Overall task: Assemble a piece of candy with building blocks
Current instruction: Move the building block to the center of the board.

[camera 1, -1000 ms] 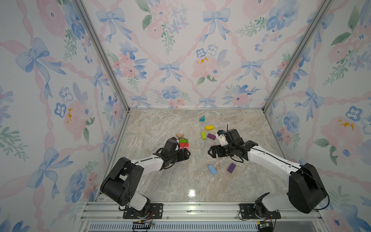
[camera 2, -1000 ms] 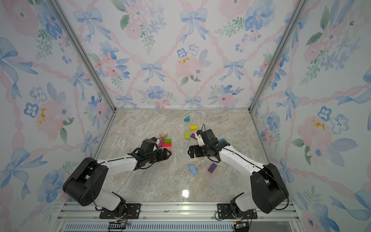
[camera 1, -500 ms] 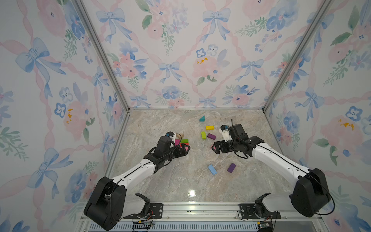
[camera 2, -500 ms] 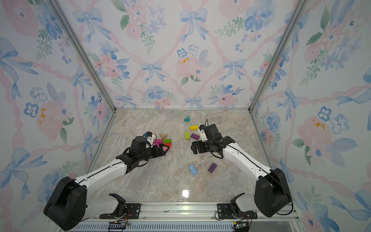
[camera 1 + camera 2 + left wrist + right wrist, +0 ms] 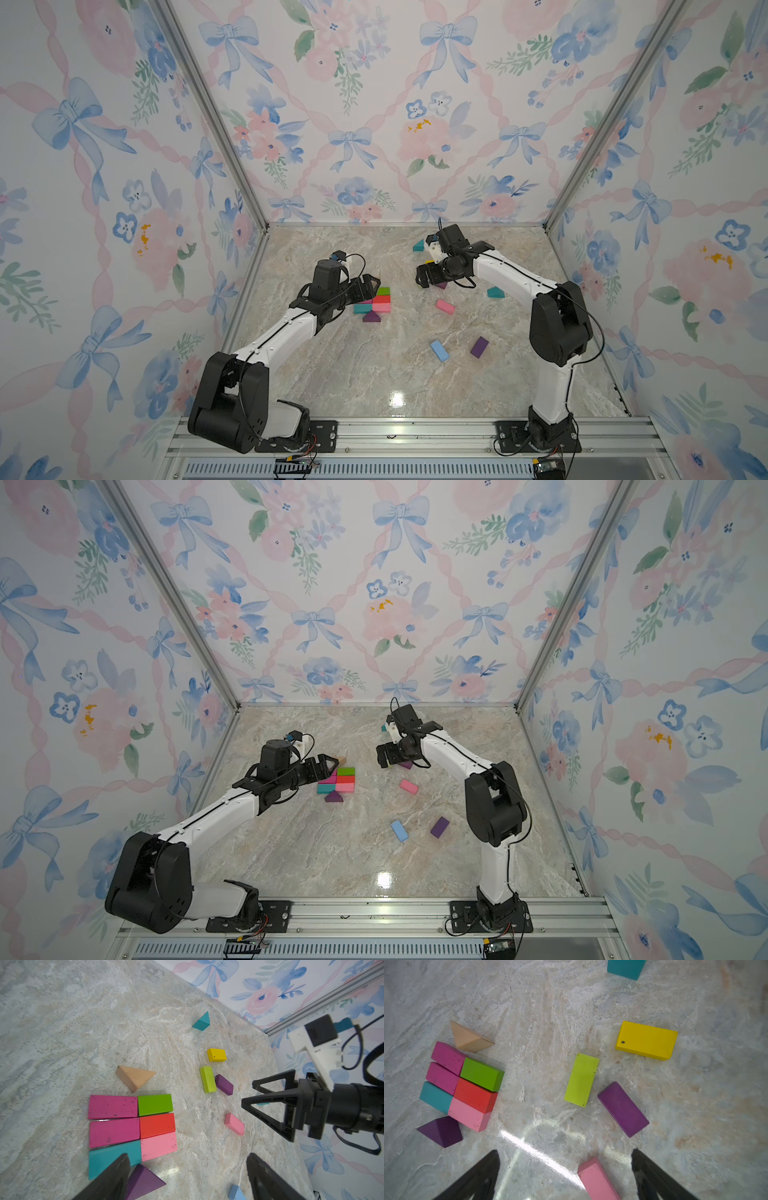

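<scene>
Magenta, teal, green, red and pink bricks lie flush in a two-by-three slab between the left edge and the middle of the surface. The candy's body looks done, so the step in hand is probably the wrapper ends. A tan prism sits just beside the magenta-green end and a purple prism sits close against the teal-pink end, only the tan one askew. The left jaws hang wide open and empty over the purple-prism end. The right jaws, equally wide and empty, hover over loose lime, purple and yellow bricks nearer the far edge. To do it well, I would take the tan prism and bring the jaws down clear of the magenta brick. Turn the prism until one point faces the middle of the magenta-green end, then slide it in gently. A hard push could knock the rows out of line, and the other arm is best kept away.
</scene>
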Robot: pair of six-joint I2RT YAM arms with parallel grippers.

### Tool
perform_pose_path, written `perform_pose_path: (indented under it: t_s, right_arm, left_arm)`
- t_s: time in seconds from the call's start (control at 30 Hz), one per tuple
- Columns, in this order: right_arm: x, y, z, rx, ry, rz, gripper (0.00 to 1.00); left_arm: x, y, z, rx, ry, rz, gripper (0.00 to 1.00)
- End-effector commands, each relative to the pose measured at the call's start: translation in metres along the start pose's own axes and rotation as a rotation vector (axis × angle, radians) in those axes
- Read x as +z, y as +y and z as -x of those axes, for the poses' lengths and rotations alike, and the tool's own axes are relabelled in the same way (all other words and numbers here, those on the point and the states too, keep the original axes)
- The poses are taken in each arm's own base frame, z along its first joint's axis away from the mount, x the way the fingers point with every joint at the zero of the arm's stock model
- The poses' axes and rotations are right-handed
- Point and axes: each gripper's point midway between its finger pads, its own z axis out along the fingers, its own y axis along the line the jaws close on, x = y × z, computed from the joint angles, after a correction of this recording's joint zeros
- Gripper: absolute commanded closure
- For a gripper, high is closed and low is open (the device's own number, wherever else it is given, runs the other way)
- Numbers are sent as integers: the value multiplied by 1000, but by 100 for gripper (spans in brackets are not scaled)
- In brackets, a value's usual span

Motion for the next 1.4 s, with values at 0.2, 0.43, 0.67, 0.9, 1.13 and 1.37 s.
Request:
perform_pose_path:
  t_s: [0.2, 0.43, 0.67, 0.9, 1.13, 1.37]
  right_arm:
    - [49, -7, 4, -84, 182, -43, 14]
    - [77, -12, 3, -145, 265, -40, 21]
    - [86, -15, -6, -218, 325, -36, 35]
    - [90, -8, -22, -351, 378, -22, 59]
    - [89, 2, -47, -568, 446, 1, 83]
    - [70, 28, -74, -821, 410, 85, 81]
  left_arm:
    - [2, 5, -5, 43, 31, -1, 9]
    - [0, -1, 1, 48, 19, -17, 9]
    - [-4, -1, 4, 36, 8, -19, 9]
    - [-4, -1, 7, 17, 6, -24, 9]
    - [-9, -3, 10, 13, -7, -32, 10]
    - [-15, 4, 8, -1, -13, -25, 10]
